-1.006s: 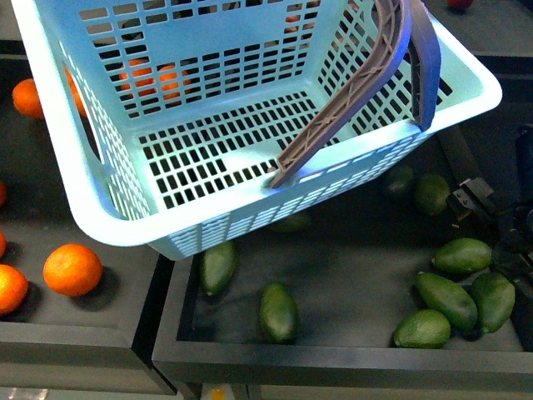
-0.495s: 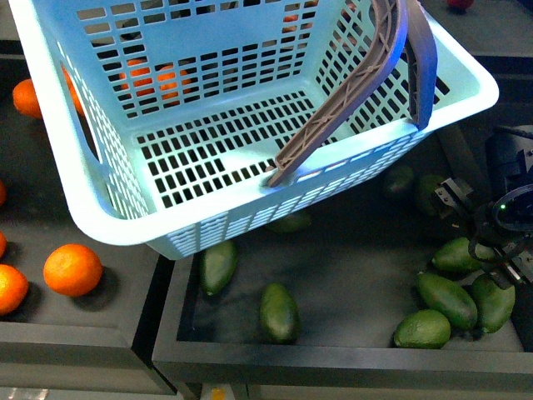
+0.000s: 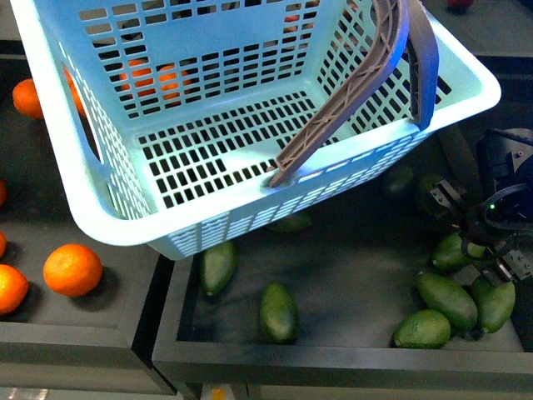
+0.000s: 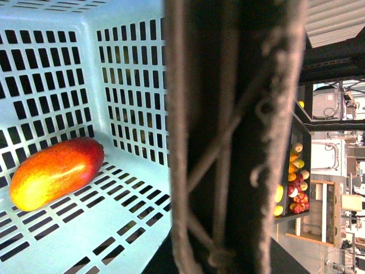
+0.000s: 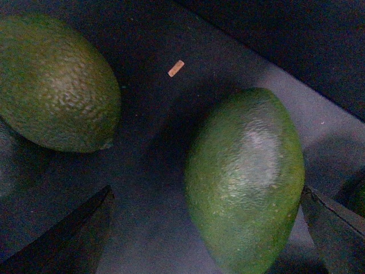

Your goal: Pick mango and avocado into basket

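Avocado between parted right gripper fingers

A grocery-style produce stand — dark trays sorted into oranges and avocados, a teal shopping basket, a stocked fruit shelf beyond.

1. The basket is light teal throughout, its walls and floor patterned with rows of rectangular slots.
2. Its handle is dull brown, with a criss-cross rib pattern.
3. The mango shades from deep red through orange to yellow.
4. The avocado is mid green, finely pebbled, with a pale sheen.
5. The other avocados, lower middle and lower right of the front view, are darker green.
6. The oranges, lower left, are bright orange.
7. The trays are black.
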You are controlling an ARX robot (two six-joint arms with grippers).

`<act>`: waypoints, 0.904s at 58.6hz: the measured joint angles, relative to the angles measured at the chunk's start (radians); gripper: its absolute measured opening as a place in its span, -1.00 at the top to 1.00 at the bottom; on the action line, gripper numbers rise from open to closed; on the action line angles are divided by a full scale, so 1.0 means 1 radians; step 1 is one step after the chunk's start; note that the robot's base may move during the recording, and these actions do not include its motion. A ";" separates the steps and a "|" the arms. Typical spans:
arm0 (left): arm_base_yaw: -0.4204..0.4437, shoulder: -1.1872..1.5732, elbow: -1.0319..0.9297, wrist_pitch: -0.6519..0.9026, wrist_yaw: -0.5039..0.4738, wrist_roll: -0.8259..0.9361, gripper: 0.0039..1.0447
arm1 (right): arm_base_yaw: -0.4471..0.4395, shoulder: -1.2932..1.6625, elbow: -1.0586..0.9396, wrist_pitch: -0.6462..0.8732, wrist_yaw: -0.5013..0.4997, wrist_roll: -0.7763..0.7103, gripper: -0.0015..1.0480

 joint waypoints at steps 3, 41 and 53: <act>0.000 0.000 0.000 0.000 0.000 0.000 0.90 | 0.000 0.006 0.001 0.000 0.000 0.000 -0.85; 0.000 0.000 0.000 0.000 0.000 0.000 0.90 | -0.003 0.103 0.123 -0.048 0.014 -0.008 -0.44; 0.000 0.000 0.000 0.000 0.000 0.000 0.90 | -0.015 0.084 0.075 0.015 -0.002 -0.022 -0.08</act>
